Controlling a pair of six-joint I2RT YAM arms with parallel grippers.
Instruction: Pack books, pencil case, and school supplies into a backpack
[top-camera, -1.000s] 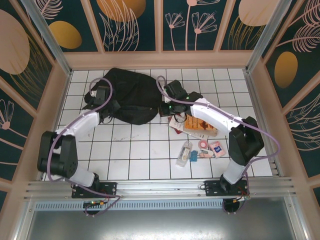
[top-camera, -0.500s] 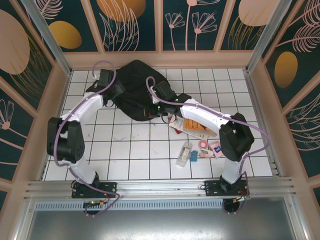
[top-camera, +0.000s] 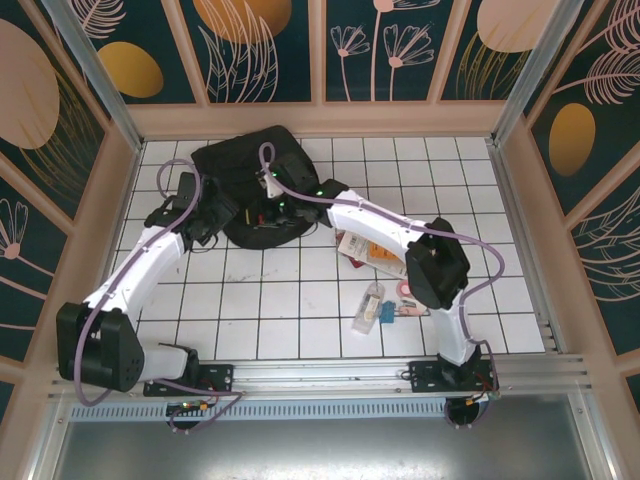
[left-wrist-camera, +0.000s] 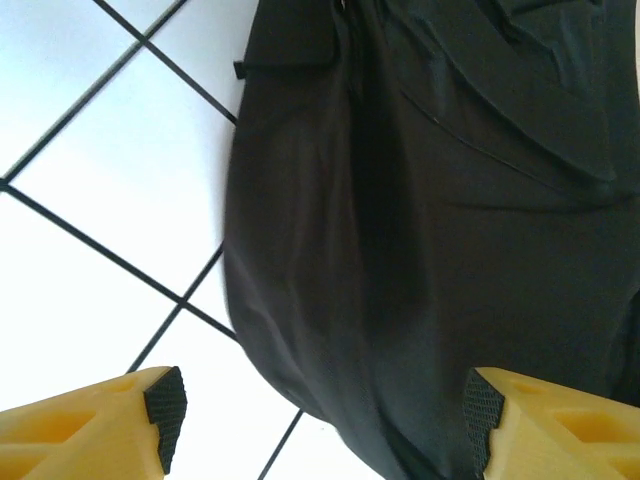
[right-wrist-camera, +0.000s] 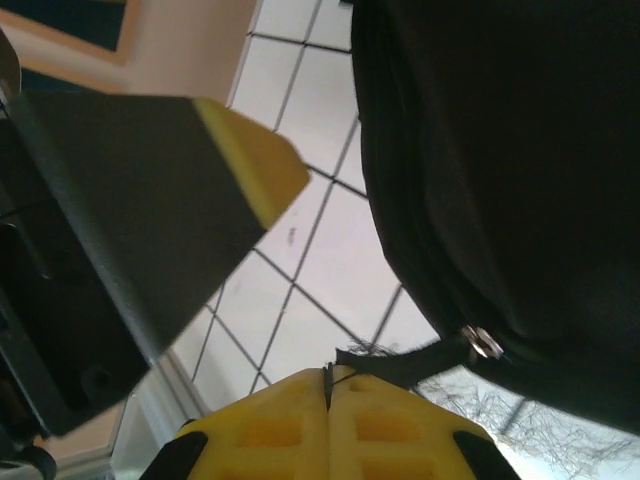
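The left gripper (left-wrist-camera: 322, 412) has its jaws wide apart and holds nothing. The black cloth of the backpack (top-camera: 245, 165) shows between its fingers at the bag's left flank, so I judge it is placed there to take or to steady the fabric. The backpack rests near the far edge of the table (top-camera: 280, 320), left of the middle. The right gripper (right-wrist-camera: 328, 385) has its jaws closed tight on the zip pull (right-wrist-camera: 400, 360) (a thin dark tab, with the metal slider (right-wrist-camera: 482, 342) just beyond it), probably to draw the zip and open the bag. The books (top-camera: 372, 250) lie flat to the right of the table's middle, partly under the right arm. The school supplies (top-camera: 385, 305) are scattered closer to the near edge. None of these is packed yet.
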